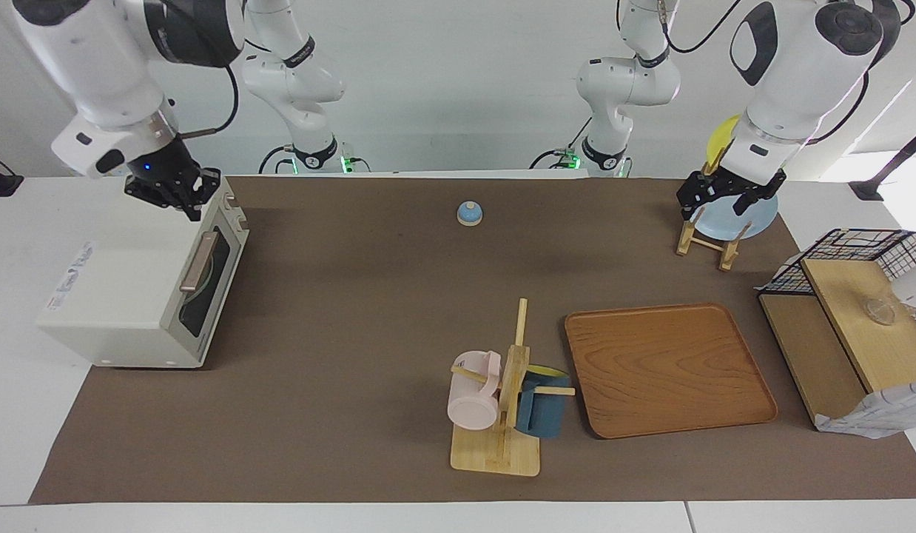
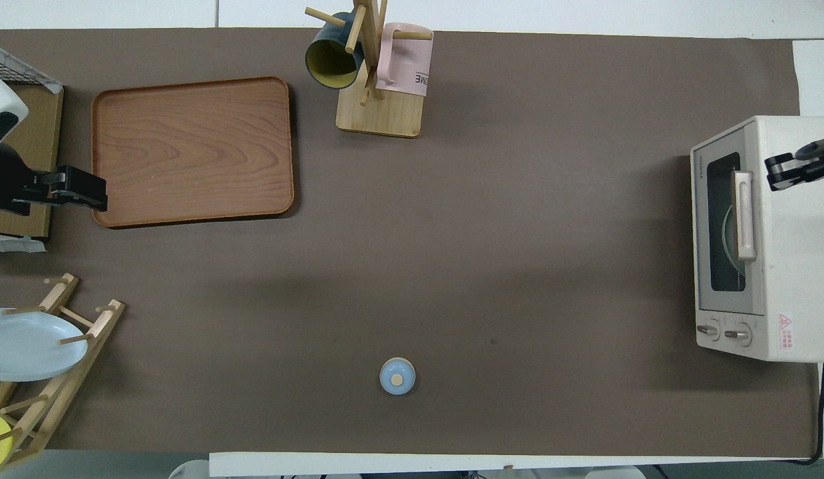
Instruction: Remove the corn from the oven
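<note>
The cream-white oven [image 1: 132, 296] stands at the right arm's end of the table, its dark glass door shut and the tan handle [image 1: 199, 260] up. It also shows in the overhead view [image 2: 785, 266]. The corn is hidden; only a pale curved shape shows through the glass. My right gripper [image 1: 173, 191] hangs over the oven's top, toward the end farther from the robots, and shows in the overhead view [image 2: 795, 169] too. My left gripper [image 1: 724, 200] is open and empty near the wooden tray at the left arm's end.
A wooden tray [image 1: 665, 370] lies toward the left arm's end, with a mug tree [image 1: 502, 400] holding a pink and a blue mug beside it. A small blue knobbed lid [image 1: 469, 214] sits mid-table near the robots. A wire shelf [image 1: 843, 296] stands at the table's end.
</note>
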`<state>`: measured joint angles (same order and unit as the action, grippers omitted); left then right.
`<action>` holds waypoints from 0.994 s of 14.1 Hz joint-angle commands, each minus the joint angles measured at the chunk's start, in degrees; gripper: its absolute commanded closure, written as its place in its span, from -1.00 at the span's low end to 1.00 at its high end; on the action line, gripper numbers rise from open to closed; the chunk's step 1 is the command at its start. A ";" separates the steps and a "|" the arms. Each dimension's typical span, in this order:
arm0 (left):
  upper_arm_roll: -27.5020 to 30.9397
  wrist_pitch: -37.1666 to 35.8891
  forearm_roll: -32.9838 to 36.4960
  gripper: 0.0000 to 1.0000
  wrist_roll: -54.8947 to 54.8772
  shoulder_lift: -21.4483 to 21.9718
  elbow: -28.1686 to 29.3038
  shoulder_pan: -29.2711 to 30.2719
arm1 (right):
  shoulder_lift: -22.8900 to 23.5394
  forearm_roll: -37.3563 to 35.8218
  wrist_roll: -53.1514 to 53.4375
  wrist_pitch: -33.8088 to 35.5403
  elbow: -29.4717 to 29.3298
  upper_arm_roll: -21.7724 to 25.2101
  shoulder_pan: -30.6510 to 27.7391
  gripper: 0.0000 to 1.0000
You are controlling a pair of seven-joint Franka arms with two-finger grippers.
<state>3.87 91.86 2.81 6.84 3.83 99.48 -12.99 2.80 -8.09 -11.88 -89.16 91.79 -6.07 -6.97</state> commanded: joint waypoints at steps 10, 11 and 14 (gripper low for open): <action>-0.27 -0.98 0.18 -1.00 -0.69 -0.23 -0.69 0.34 | -1.57 -4.65 -5.87 -13.32 15.35 -0.17 -2.79 1.00; -0.27 -0.98 0.18 -1.00 -0.69 -0.14 -0.69 0.34 | -1.57 -4.65 -5.96 -14.11 15.96 -0.17 -2.88 1.00; -0.27 -0.81 0.18 -1.00 -0.69 -0.23 -0.77 0.25 | -1.57 -4.65 -8.76 -16.22 18.16 -0.17 -3.84 1.00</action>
<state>3.87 91.86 2.81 6.84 3.83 99.48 -12.99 2.83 -12.34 -17.53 -103.14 107.09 -5.76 -9.49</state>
